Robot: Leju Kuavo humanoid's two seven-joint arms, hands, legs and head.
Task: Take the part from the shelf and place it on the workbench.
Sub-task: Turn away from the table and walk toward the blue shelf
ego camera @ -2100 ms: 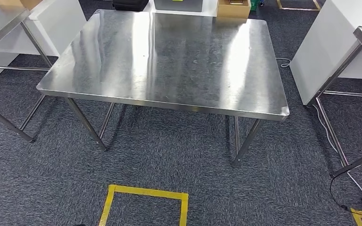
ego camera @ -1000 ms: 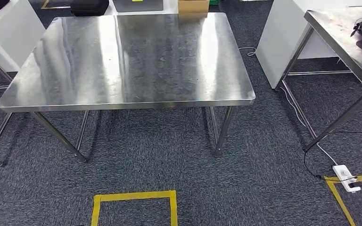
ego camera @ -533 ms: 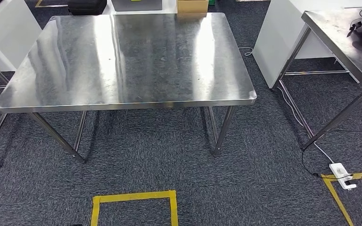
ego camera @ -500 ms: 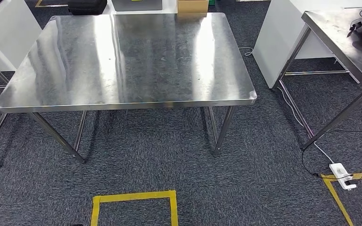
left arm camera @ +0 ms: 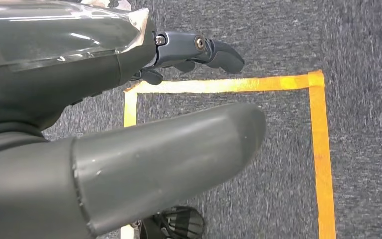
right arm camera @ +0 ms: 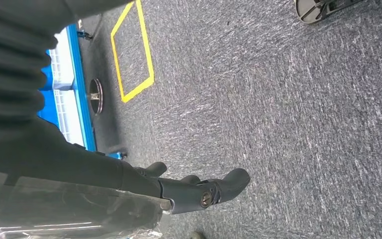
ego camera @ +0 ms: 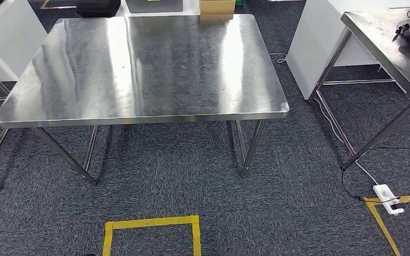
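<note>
Left hand (left arm camera: 129,124) empty above carpet, workbench (ego camera: 144,69) bare ahead

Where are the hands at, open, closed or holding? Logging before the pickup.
Left robot hand: open, holding nothing.
Right robot hand: open, holding nothing.

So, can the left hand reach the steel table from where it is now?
Probably not yet. The left hand hangs low over the carpet, near the yellow tape square, and holds nothing. The table stands ahead beyond a stretch of floor. Nothing blocks the way, but the robot likely must step closer.
</note>
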